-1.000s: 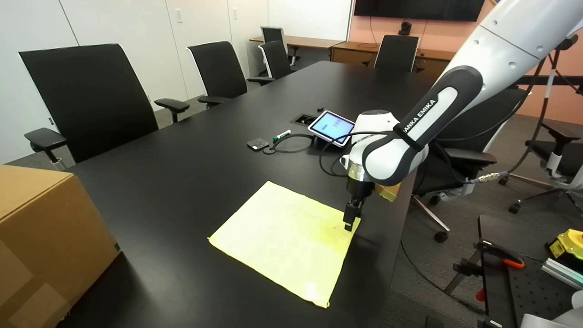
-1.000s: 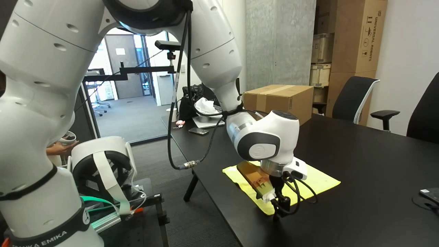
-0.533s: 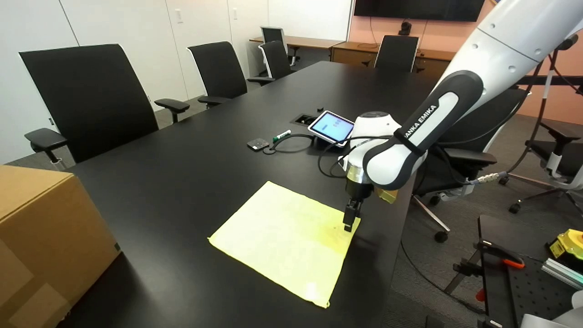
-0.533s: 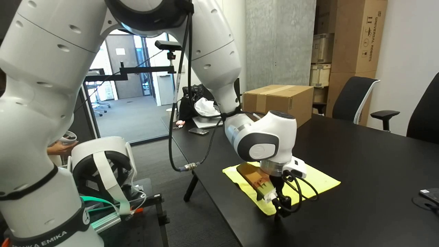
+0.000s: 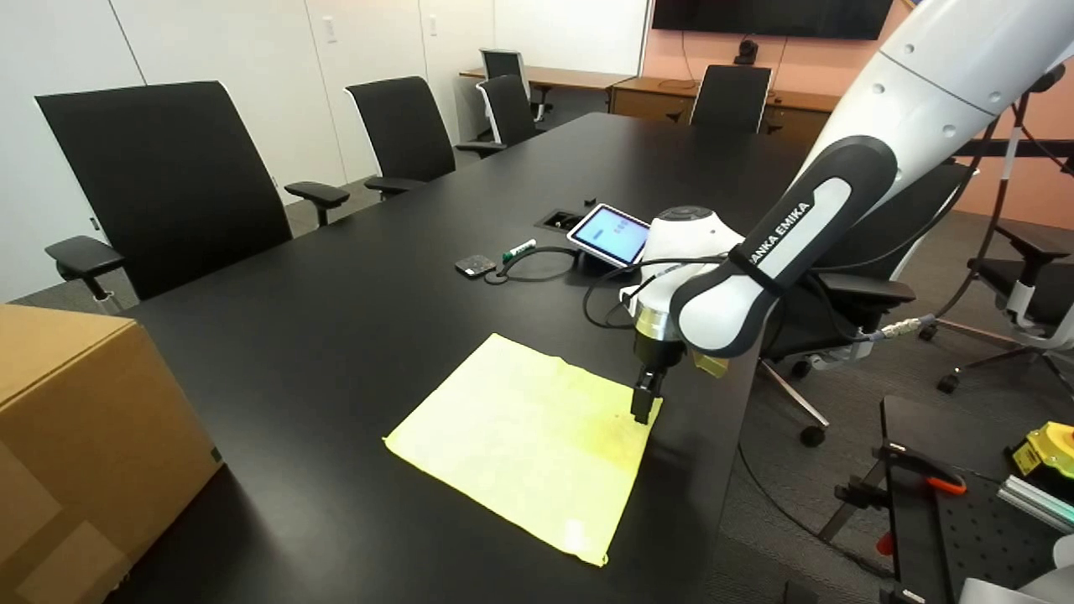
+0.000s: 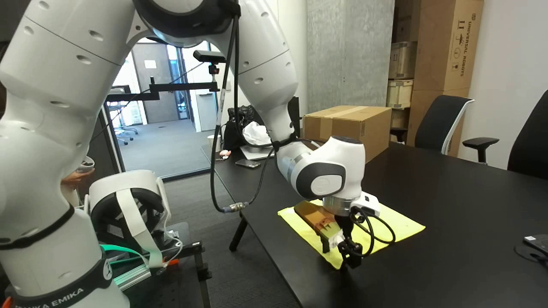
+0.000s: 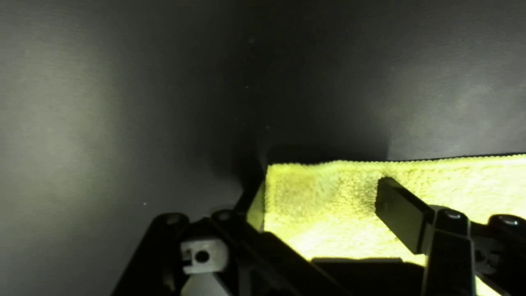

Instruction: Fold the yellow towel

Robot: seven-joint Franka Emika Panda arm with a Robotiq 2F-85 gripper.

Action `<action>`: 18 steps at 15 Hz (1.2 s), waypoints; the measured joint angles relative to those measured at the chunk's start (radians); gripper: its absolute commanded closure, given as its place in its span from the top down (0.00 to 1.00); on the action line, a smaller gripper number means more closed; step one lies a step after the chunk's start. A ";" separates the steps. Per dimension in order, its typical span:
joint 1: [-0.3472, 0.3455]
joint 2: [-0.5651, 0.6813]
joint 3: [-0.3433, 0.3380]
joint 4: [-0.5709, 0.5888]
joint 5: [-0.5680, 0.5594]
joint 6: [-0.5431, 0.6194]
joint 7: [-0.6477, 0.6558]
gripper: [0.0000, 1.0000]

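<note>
Gripper (image 7: 322,187) in wrist view: two fingers (image 7: 399,213) stand well apart, corner of yellow towel (image 7: 337,213) visible between; whether they touch cloth, not possible to say. In both exterior views towel lies spread, unfolded, on black table (image 5: 336,361). Farther on table: green-white marker (image 5: 519,250), slanted tablet (image 5: 608,236). Beyond table end: black chair (image 5: 730,98), then wall screen (image 5: 768,17).

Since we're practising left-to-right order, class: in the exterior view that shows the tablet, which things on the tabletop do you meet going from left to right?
Cardboard box → dark square device → green-and-white marker → tablet. The yellow towel is left out: its left-to-right span overlaps those of the last three.
</note>
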 measured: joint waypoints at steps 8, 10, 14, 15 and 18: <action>0.058 -0.050 -0.015 -0.022 -0.005 0.001 0.082 0.03; 0.082 -0.079 -0.028 -0.038 -0.012 0.000 0.118 0.06; 0.139 -0.152 -0.070 -0.076 -0.059 -0.003 0.212 0.07; 0.155 -0.168 -0.082 -0.083 -0.075 -0.004 0.241 0.07; 0.197 -0.214 -0.117 -0.088 -0.126 -0.025 0.336 0.05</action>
